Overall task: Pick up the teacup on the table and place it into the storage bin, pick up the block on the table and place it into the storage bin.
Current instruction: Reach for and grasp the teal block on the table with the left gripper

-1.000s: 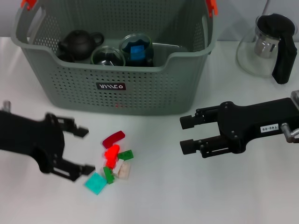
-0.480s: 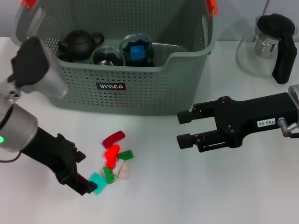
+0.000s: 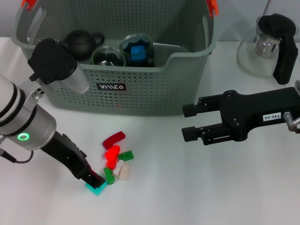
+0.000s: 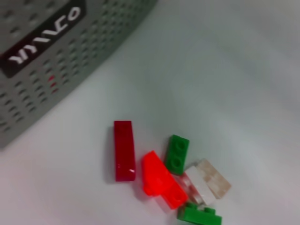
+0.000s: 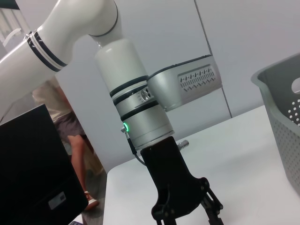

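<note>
Left gripper: I have it down at the bench, tips at the teal block; the fingers straddle it, but I cannot tell whether they are clenched on it or only around it.
Teal block: directly under and between the fingers, flat on the bench, at the near end of the block pile and just beside a green block. Too much of it is hidden to give its long axis.
Rest of the pile: beyond the fingers toward the storage bin lie a red block, a dark red block and a pale block, clustered and partly touching.
Storage bin: well beyond the fingers, past the pile; a lift must clear its front wall.
Teacup: I judge the glass cup already inside the bin to be it, next to a dark teapot.
Right gripper: hovering apart from the pile, fingers spread and empty.
Nearer arm: the left, plainly.
Risk, my judgement: the green block sits close enough to be dragged along.
</note>
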### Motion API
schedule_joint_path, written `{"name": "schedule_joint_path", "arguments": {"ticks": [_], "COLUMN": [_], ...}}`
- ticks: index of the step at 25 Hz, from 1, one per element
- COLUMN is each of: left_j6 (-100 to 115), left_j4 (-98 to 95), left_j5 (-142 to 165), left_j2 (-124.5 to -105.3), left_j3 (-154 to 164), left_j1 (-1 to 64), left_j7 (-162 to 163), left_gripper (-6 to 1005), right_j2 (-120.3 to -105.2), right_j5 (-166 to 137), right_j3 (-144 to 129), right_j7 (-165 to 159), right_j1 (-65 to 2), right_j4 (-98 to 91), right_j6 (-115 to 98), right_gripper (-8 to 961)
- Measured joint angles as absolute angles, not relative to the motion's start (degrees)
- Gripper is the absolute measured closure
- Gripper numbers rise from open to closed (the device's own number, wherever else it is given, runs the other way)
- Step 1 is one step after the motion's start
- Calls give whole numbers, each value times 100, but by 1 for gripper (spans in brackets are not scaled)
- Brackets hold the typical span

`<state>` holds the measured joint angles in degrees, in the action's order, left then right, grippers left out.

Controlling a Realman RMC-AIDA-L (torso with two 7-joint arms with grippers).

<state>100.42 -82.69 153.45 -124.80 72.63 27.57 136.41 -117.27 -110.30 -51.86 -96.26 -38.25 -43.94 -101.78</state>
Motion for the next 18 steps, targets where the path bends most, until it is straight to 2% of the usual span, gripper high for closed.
{"name": "schedule_joint_path", "arguments": {"ticks": [18], "left_j6": [9966], "left_j4": [-8109], "left_j5": [15768], "left_j2": [-12480], "left_j3": [8053], "left_j1": [2903], "left_j7": [14833], "left_gripper": [108], "right_j2": [-11681], "right_j5": [-11064], "right_j3": [-5185], "right_j7": [-9438], "right_j1": [-3837], "right_j4": [-4395], "right_j6": [-10179], "right_gripper": [210]}}
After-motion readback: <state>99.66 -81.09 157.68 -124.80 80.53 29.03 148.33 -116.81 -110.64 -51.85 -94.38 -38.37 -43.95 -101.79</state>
